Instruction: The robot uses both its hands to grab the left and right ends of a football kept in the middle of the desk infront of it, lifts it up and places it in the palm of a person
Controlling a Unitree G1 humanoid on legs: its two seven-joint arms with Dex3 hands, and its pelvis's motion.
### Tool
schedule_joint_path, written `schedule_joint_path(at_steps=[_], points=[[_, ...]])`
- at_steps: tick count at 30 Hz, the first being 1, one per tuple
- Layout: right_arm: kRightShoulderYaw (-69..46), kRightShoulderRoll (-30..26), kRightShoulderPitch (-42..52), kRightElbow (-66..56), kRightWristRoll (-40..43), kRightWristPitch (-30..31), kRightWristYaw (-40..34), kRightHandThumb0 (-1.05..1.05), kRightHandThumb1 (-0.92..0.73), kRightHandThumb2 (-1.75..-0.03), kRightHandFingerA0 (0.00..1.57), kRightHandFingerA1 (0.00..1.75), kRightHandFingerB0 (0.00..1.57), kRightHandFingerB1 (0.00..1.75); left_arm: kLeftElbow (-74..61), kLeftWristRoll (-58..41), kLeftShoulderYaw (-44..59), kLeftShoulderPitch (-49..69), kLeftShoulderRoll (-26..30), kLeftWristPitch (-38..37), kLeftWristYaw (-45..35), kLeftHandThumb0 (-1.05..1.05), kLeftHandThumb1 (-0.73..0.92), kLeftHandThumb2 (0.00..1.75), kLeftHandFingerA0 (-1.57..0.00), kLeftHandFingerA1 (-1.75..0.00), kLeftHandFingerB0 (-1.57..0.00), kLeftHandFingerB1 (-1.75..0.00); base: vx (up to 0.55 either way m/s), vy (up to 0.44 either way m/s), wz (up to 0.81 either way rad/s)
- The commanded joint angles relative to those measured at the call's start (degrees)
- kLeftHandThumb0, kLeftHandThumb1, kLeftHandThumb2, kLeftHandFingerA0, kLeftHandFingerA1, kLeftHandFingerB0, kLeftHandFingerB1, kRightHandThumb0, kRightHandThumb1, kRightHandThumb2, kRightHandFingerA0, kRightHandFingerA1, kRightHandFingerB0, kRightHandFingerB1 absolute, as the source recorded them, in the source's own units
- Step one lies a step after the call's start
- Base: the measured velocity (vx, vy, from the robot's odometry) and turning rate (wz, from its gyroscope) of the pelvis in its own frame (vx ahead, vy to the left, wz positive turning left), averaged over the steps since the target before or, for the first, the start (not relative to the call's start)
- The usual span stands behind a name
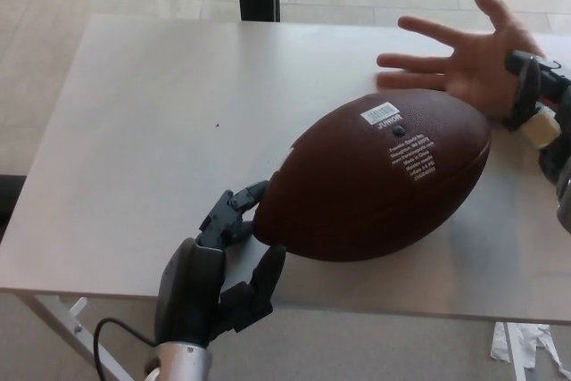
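Step in hand: getting both hands on the ends, ahead of the lift. Not lifted yet by the look of it.

Football (379, 176) lies on the desk (152, 113), long axis slanted, near end low-left, far end up-right. White barcode sticker (378, 116) with "JUNIOR" on its top face.

Left hand (219, 278) is at the football's near-left tip. Fingers (234, 211) are spread, one set above the tip and the thumb below it, cupping the point. They look to be touching or just off the leather; can't tell if any squeeze is on. I'd call it open, not a real hold.

Right hand (535, 113) is only partly in frame, just past the football's far-right end, apart from it. Can't tell how that hand is set, too much cut off at the edge.

Person's hand (473, 60) is up with the palm toward me, digits splayed, just behind the football's far end, close to the right hand.

Next move, my read: bring the right hand in onto the far tip, press both ends toward each other along the axis, then lift. Pressing from the left alone would likely just shove the football toward the person's hand. The drop-off is short, so a small lift-and-carry should do.
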Motion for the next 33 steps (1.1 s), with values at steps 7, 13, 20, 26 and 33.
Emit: schedule_joint_path(at_steps=[7, 13, 20, 26, 33], points=[[0.6, 2.2, 4.8, -0.6, 3.5, -1.3, 5.3, -1.05, -0.92, -0.83, 0.32, 0.53, 0.17, 0.29, 2.8, 1.0, -1.0, 1.1, -0.1, -0.5, -0.8, -0.89, 0.91, 0.81, -0.52, -0.67, -0.30, -0.43, 0.00, 0.000, 0.00], [-3.1, 4.7, 4.2, -0.6, 9.8, 2.3, 8.7, -1.00, -0.79, -1.23, 0.21, 0.55, 0.06, 0.34, 3.1, 0.6, -0.9, 0.8, -0.2, -0.5, -1.0, -0.88, 0.92, 0.82, -0.51, -0.64, -0.29, -0.43, 0.00, 0.000, 0.00], [-4.1, 5.5, 5.0, 0.5, 12.3, 2.6, 12.0, -1.00, -0.79, -1.25, 0.27, 0.57, 0.08, 0.25, 2.5, 0.2, -0.7, 0.9, -0.6, 0.4, -1.4, -0.86, 0.91, 0.82, -0.49, -0.62, -0.29, -0.42, 0.00, 0.000, 0.00], [-4.4, 3.7, 2.6, 1.7, 14.5, 2.6, 16.9, -1.05, -0.86, -1.30, 0.38, 0.57, 0.10, 0.21, 2.7, -2.1, 0.9, -0.1, -2.5, 2.6, -1.7, -0.85, 0.92, 0.81, -0.47, -0.63, -0.33, -0.44, 0.00, 0.000, 0.00], [-2.4, 2.2, 0.3, -1.1, 15.5, 4.9, 20.7, -1.05, -0.92, -0.83, 0.66, 0.53, 0.18, 0.29, 1.4, -9.8, 6.7, -5.5, -9.3, 13.0, -4.4, -0.89, 0.92, 0.86, -0.44, -0.59, -0.11, -0.32, 0.00, 0.000, 0.00]])
